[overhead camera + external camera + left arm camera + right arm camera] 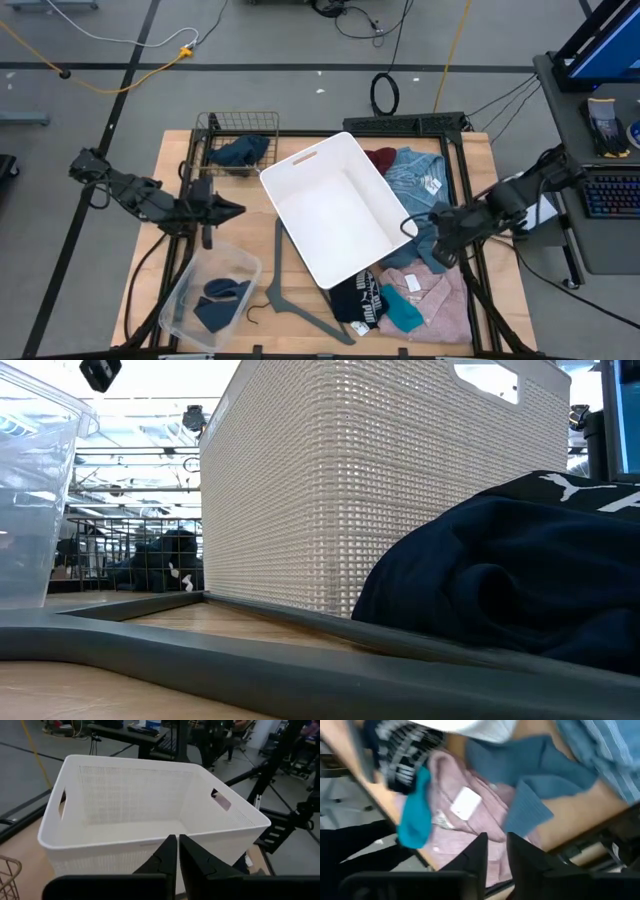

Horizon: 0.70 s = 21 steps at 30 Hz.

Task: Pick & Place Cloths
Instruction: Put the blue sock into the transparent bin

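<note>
The cloths lie by the white basket (330, 205). A maroon one (380, 158) and a light-blue shirt with a white tag (415, 175) are at its far right. A slate-blue one (530, 775), a pink shirt (470, 820), a teal one (415, 815) and a black one with white print (358, 298) are at its near right. A navy one (220, 300) sits in a clear bin. My right gripper (496, 845) hangs above the pink shirt, narrowly open, touching nothing. My left gripper (177, 851) is shut, level, facing the basket's left wall.
A wire basket (238, 135) at the far left holds a dark blue cloth (240, 150). A clear plastic bin (205, 295) stands at the near left. A grey hanger (290, 290) lies flat in front of the white basket. The basket's inside (135, 815) holds nothing.
</note>
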Each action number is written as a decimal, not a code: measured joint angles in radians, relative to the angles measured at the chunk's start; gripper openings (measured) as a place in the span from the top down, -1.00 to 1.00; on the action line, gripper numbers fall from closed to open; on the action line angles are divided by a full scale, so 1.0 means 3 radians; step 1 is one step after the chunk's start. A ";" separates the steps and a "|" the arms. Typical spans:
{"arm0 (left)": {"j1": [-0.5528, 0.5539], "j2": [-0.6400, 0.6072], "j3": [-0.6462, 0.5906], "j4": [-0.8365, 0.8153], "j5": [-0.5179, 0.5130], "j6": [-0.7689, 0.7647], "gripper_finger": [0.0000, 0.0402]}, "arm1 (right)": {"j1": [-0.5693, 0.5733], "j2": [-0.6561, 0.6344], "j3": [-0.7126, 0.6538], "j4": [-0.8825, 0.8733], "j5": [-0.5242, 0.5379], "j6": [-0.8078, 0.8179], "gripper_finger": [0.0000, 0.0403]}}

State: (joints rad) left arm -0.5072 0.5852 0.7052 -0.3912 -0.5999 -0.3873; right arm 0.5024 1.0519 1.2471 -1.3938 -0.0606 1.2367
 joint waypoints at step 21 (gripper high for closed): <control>0.0001 -0.0186 -0.0049 -0.0004 0.0154 -0.0108 0.84 | 0.0013 -0.0066 -0.0917 0.0060 -0.0224 -0.0167 -0.08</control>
State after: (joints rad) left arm -0.5068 0.5293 0.6907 -0.3923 -0.5537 -0.4196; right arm 0.5064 1.0323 0.9720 -1.3757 -0.1280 1.1866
